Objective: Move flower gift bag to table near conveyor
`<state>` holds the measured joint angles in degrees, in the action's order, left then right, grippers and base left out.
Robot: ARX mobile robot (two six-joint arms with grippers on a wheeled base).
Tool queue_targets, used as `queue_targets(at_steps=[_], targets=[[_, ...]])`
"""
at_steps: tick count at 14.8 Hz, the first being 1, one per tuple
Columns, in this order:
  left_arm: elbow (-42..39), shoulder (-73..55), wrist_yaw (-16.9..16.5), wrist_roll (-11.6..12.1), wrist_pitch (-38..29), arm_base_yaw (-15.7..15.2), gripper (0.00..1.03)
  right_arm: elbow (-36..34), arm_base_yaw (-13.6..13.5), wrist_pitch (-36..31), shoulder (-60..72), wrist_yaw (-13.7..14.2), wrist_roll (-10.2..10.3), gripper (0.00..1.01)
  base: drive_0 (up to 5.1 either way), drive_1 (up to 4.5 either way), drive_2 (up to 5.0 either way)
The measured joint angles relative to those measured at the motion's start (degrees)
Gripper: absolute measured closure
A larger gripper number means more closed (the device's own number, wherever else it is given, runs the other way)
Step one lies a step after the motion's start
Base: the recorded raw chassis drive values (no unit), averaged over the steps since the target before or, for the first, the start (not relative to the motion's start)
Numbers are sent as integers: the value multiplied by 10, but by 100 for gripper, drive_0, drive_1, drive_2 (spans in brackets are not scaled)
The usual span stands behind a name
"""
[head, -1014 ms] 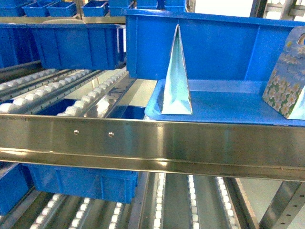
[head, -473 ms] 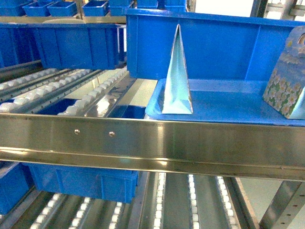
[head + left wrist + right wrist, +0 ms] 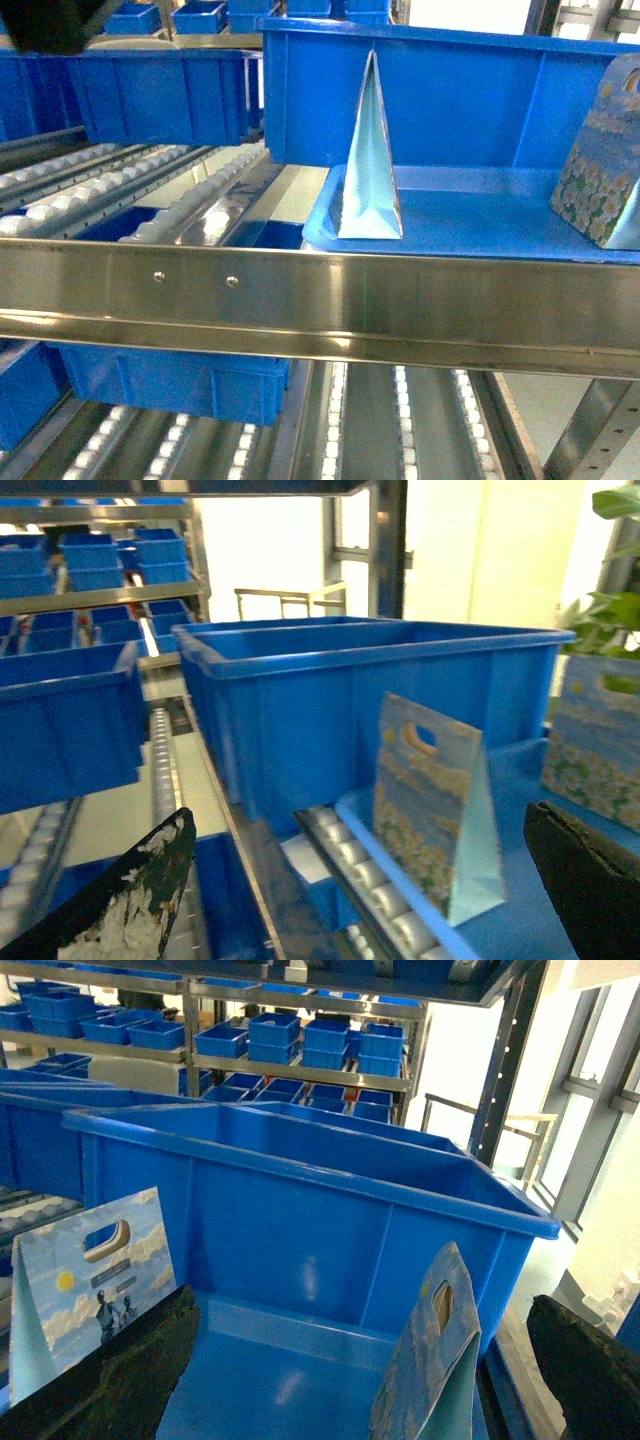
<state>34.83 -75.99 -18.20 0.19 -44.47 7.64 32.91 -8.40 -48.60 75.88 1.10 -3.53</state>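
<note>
Flower gift bag (image 3: pixel 603 170) upright on blue tray (image 3: pixel 480 225) behind conveyor (image 3: pixel 150 190); both grippers' fingers (image 3: pixel 130 900) (image 3: pixel 590 1370) spread wide, holding nothing

On my head camera, a steel-framed roller conveyor (image 3: pixel 320 295) spans the frame. A blue tray (image 3: pixel 470 235) rests on it at 3 o'clock, carrying a pale blue bag (image 3: pixel 371 160) seen edge-on and a flower gift bag (image 3: pixel 600 165) farther toward 3 o'clock. A large blue bin (image 3: pixel 450 95) stands behind them at 12; white rollers (image 3: pixel 90 195) run at 9.
</note>
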Motion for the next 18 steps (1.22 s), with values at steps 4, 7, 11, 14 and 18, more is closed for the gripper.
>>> queue_targets(at_steps=[4, 7, 11, 14, 18], targets=[[6, -4, 14, 3, 9, 12, 5, 38, 14, 29, 28, -11, -15, 3, 0, 0, 0], [6, -4, 14, 3, 9, 14, 5, 38, 25, 38, 28, -30, -16, 3, 0, 0, 0], [6, -4, 14, 3, 9, 13, 5, 60, 59, 77, 50, -77, -33, 3, 0, 0, 0], [6, -4, 14, 3, 9, 14, 5, 79, 77, 61, 85, -91, -52, 3, 0, 0, 0], [6, -4, 14, 3, 9, 14, 5, 121, 119, 52, 140, -113, -54, 3, 0, 0, 0]])
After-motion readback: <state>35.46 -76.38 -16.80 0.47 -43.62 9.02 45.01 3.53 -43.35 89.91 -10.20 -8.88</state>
